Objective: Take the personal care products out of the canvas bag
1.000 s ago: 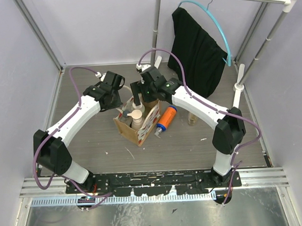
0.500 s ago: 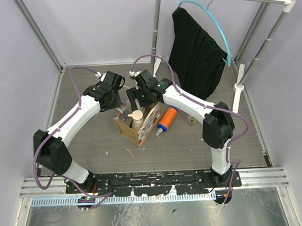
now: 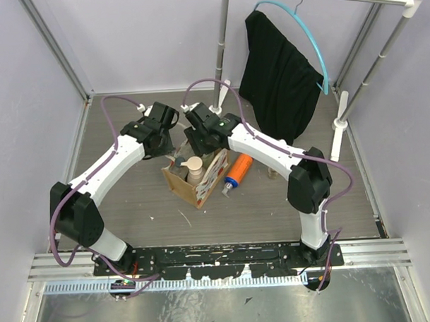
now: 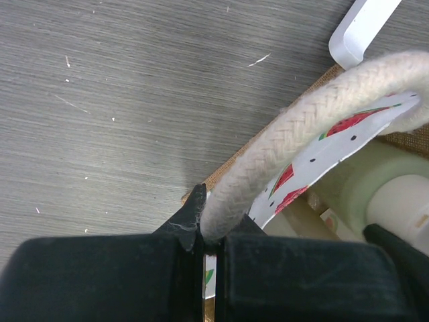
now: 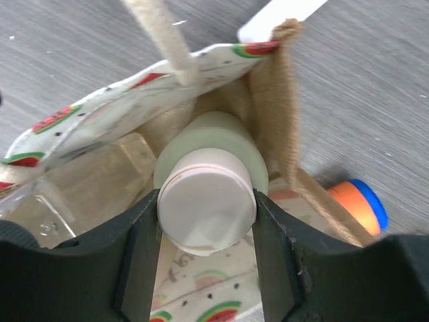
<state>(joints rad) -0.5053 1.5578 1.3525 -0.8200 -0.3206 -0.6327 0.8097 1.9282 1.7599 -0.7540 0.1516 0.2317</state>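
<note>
The canvas bag [image 3: 207, 187] stands open at the table's middle, bottles inside. My left gripper [image 3: 169, 138] is shut on its cream rope handle [image 4: 301, 127] at the far-left rim and holds that side up [image 4: 213, 231]. My right gripper [image 3: 194, 143] reaches into the bag; its jaws [image 5: 206, 221] press both sides of the cream cap [image 5: 206, 208] of a pale beige bottle in the bag's corner. A clear bottle [image 5: 80, 178] lies beside it. Another cream cap [image 3: 194, 164] shows in the bag. The orange bottle with a blue cap [image 3: 238, 169] lies on the table right of the bag [image 5: 358, 204].
An amber bottle [image 3: 273, 173] stands right of the orange one, partly behind my right arm. A black garment [image 3: 279, 74] hangs on a blue hanger at the back right. The rack's white foot [image 3: 339, 125] is at the right, another [image 4: 362, 27] behind the bag.
My right arm has swung left and the gripper has come down over the bag onto the cream cap. My left gripper has kept its hold on the handle.
</note>
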